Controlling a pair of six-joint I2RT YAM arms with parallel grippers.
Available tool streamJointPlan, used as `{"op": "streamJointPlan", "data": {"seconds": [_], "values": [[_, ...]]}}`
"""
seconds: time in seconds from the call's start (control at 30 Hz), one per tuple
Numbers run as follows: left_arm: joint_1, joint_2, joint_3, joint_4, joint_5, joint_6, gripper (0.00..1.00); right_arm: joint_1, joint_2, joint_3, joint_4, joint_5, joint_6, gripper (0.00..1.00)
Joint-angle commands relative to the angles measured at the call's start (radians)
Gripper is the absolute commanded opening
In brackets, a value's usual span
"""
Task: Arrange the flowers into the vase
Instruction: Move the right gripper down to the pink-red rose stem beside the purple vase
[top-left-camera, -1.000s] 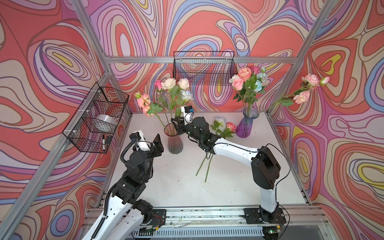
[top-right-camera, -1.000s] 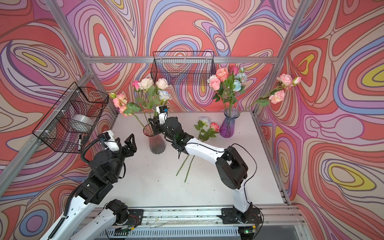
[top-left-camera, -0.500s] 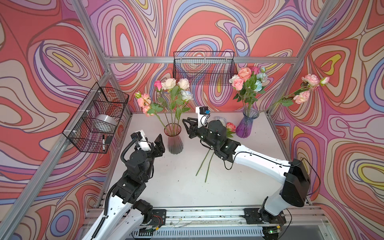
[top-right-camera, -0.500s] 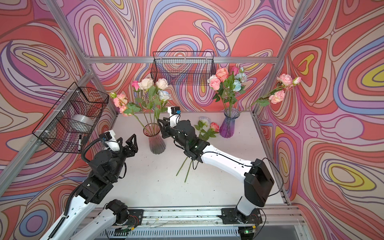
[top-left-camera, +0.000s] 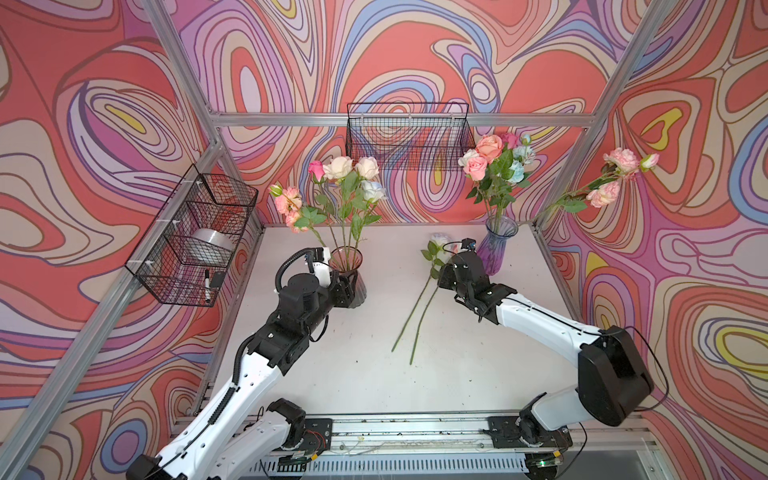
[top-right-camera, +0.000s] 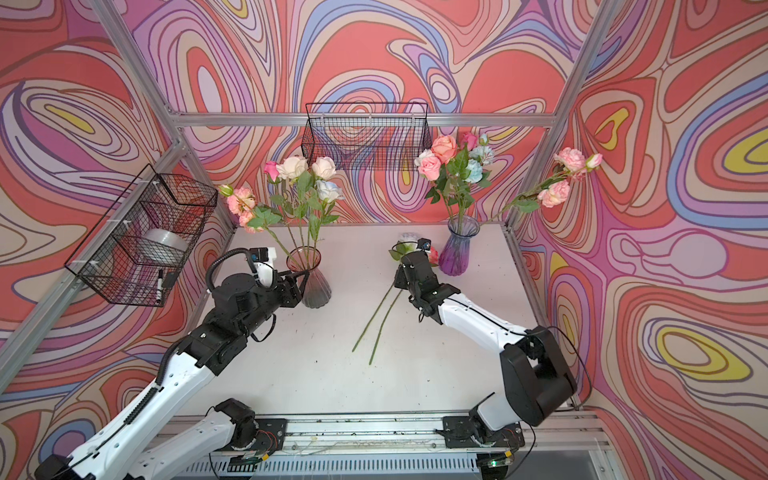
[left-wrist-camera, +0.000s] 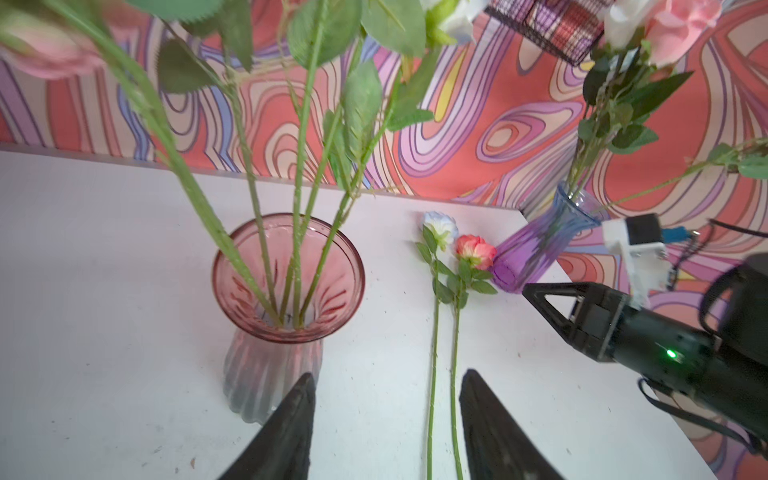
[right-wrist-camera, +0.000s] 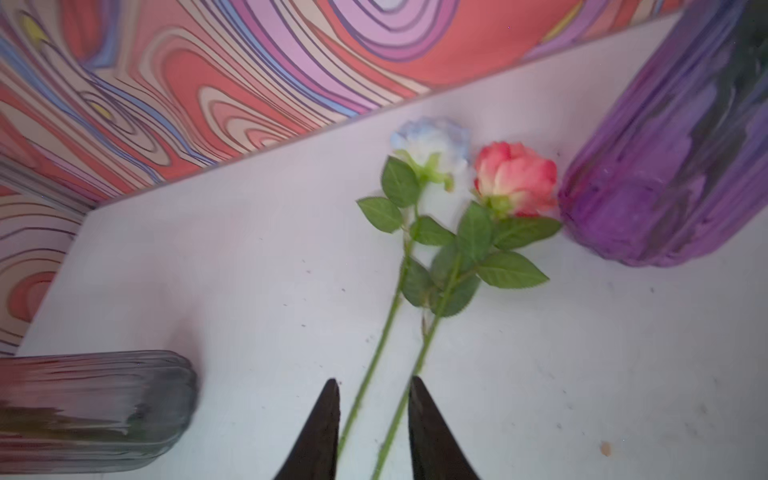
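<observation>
Right jaws: you are straddling two loose roses (right-wrist-camera: 441, 266) on the bench, narrowly parted, readying pickup.
Left jaws: hovering parted, empty, beside pink vase (left-wrist-camera: 269, 368).

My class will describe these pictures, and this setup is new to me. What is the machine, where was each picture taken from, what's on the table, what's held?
It's a robot: a left arm and a right arm, each ending in a two-fingered gripper. Two pictures look down on the whole table; two come from cameras on the wrists. A pink vase and a purple vase stand there, both holding flowers. A pale blue flower and a coral flower lie flat between them. The left gripper is open beside the pink vase; the right gripper is open over those two loose ones. Nothing is held.
</observation>
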Motion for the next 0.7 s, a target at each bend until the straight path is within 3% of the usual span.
{"op": "streamJointPlan", "data": {"seconds": [0.0,0.33,0.67], "values": [[-0.023,0.043,0.052,-0.052,0.11,0.001,0.56,-0.038,0.091,0.062,-0.115,-0.061,0.03,0.3],[-0.041,0.082,0.074,-0.071,0.166,0.014,0.59,-0.082,0.426,0.315,-0.308,-0.046,0.104,0.34],[-0.04,0.06,0.074,-0.071,0.159,0.014,0.6,-0.092,0.539,0.382,-0.317,-0.081,0.185,0.3]]}}
